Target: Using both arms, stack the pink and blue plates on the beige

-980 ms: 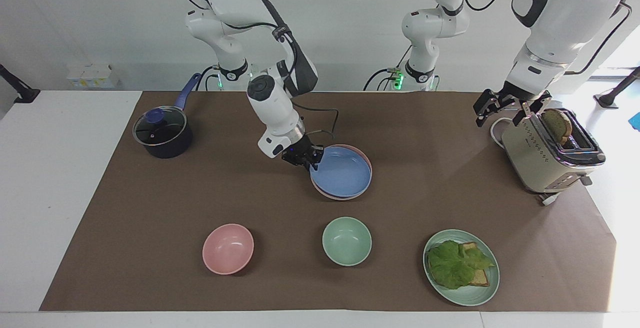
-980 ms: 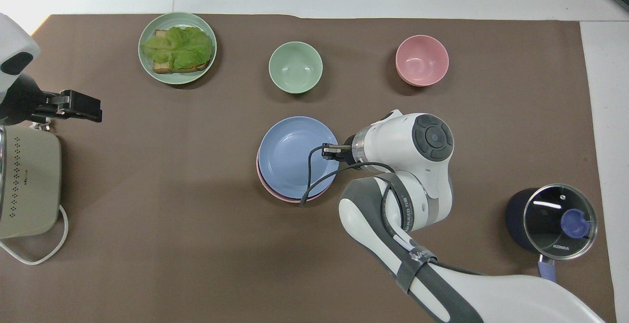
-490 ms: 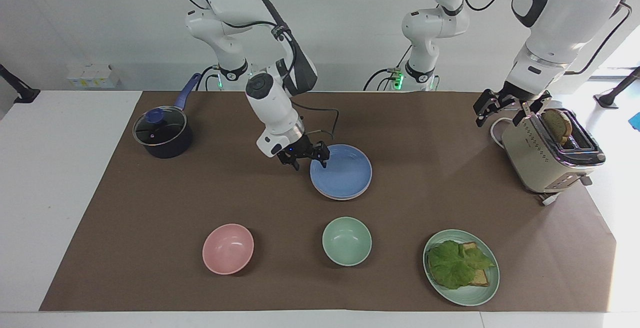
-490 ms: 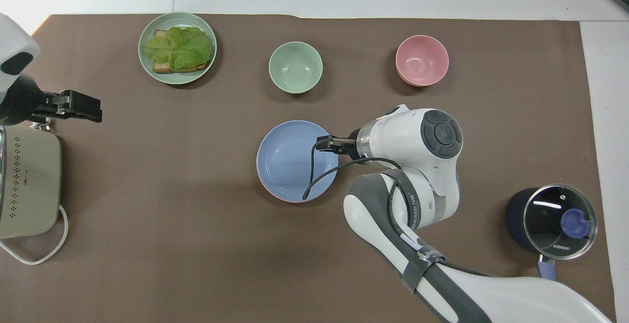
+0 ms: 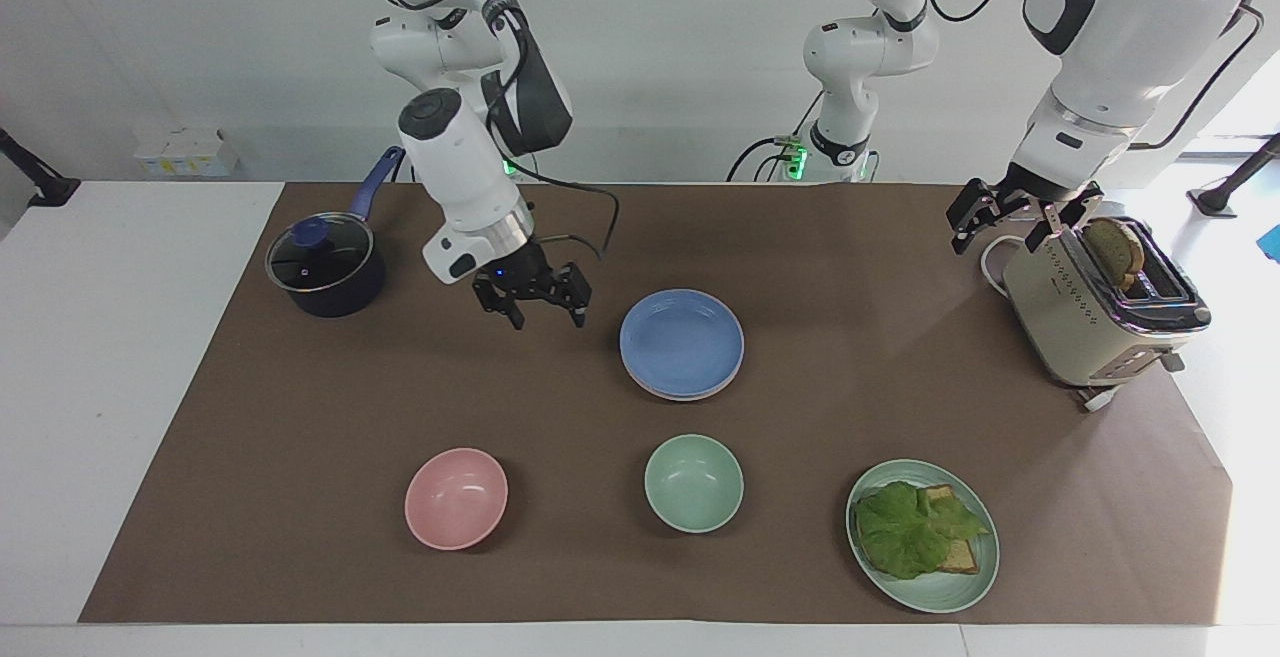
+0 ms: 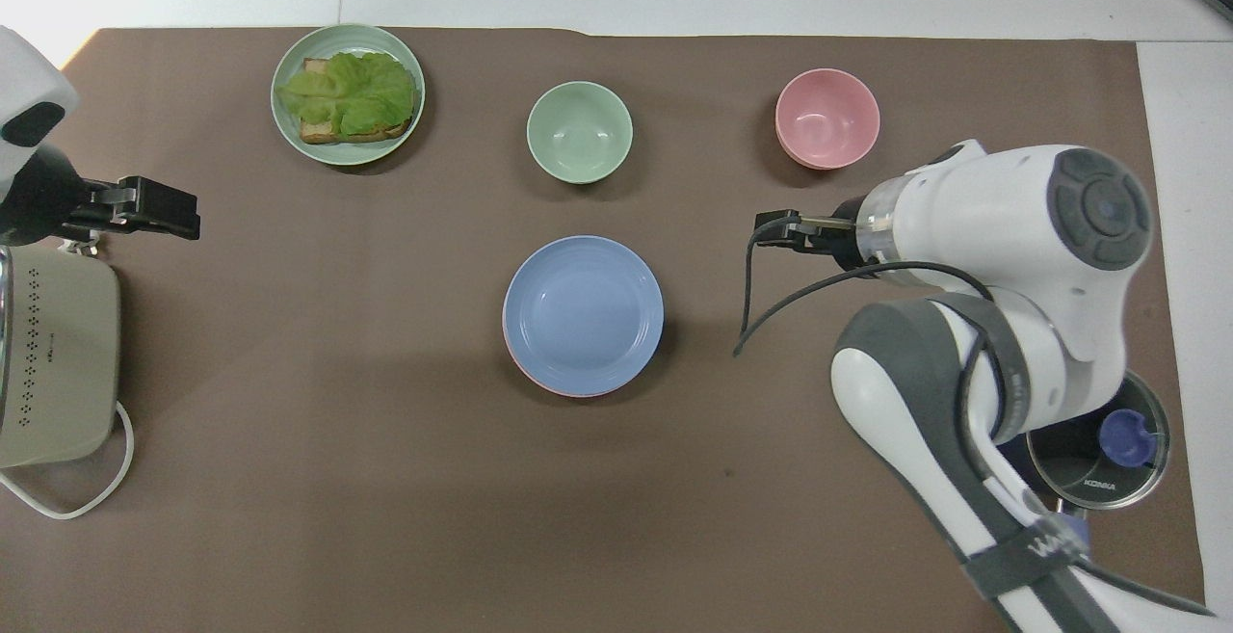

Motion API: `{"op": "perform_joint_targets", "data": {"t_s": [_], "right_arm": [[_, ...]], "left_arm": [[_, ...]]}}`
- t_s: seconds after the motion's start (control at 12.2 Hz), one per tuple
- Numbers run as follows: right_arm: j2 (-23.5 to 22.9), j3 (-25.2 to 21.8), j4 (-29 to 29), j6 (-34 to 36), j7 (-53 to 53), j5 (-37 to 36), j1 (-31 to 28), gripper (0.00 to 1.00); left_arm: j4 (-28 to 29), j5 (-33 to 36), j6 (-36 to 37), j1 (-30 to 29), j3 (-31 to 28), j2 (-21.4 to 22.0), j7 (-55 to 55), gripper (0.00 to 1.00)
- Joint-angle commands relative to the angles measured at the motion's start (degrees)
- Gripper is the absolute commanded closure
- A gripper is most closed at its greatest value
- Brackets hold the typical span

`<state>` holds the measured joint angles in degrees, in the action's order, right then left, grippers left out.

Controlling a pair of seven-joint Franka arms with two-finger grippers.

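jaws spread and empty on right gripper (image 5: pixel 546 310) over bare counter (image 5: pixel 300 387) and left gripper (image 5: pixel 1005 229) by toaster (image 5: pixel 1095 307); blue plate (image 5: pixel 682 342) tops pink plate (image 6: pixel 539 381).

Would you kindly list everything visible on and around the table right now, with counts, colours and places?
blue plate: 1, medium blue, mid-table, top of a stack
pink plate: 1, pale pink, only its rim shows under the blue plate
pink bowl: 1, pink, farther from the robots than the stack
green bowl: 1, mint
green plate: 1, mint, holding lettuce on toast
toaster: 1, cream, left arm's end, bread inside
saucepan: 1, dark blue, glass lid, right arm's end
mat: 1, brown
right gripper: open, empty, over the mat beside the stack
left gripper: open, waiting by the toaster
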<state>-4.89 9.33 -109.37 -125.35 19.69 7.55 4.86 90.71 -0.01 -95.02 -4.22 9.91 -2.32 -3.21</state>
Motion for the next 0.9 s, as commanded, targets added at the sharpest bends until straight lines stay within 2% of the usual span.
{"op": "perform_joint_targets", "data": {"t_s": [0.0, 0.16, 0.33, 0.57, 0.82], "right_arm": [[0.3, 0.7, 7.3, 9.2, -0.1, -5.4, -5.3, 0.0], [1.1, 0.7, 11.4, 15.0, -0.3, -5.8, -8.7, 0.0], [3.1, 0.5, 12.5, 19.2, -0.9, -6.6, -10.0, 0.0], [3.2, 0.6, 18.3, 27.0, -5.3, -9.4, -11.0, 0.0], [4.4, 0.4, 19.8, 31.6, -6.6, -10.5, -11.0, 0.0]], "left_arm": [[0.0, 0.7, 0.7, -0.6, 0.4, 0.4, 0.4, 0.0], [0.0, 0.7, 0.7, -0.6, 0.4, 0.3, 0.4, 0.0], [0.0, 0.7, 0.7, -0.6, 0.4, 0.3, 0.4, 0.0], [0.0, 0.7, 0.7, -0.6, 0.4, 0.3, 0.4, 0.0], [0.0, 0.8, 0.7, -0.6, 0.4, 0.3, 0.4, 0.0]]}}
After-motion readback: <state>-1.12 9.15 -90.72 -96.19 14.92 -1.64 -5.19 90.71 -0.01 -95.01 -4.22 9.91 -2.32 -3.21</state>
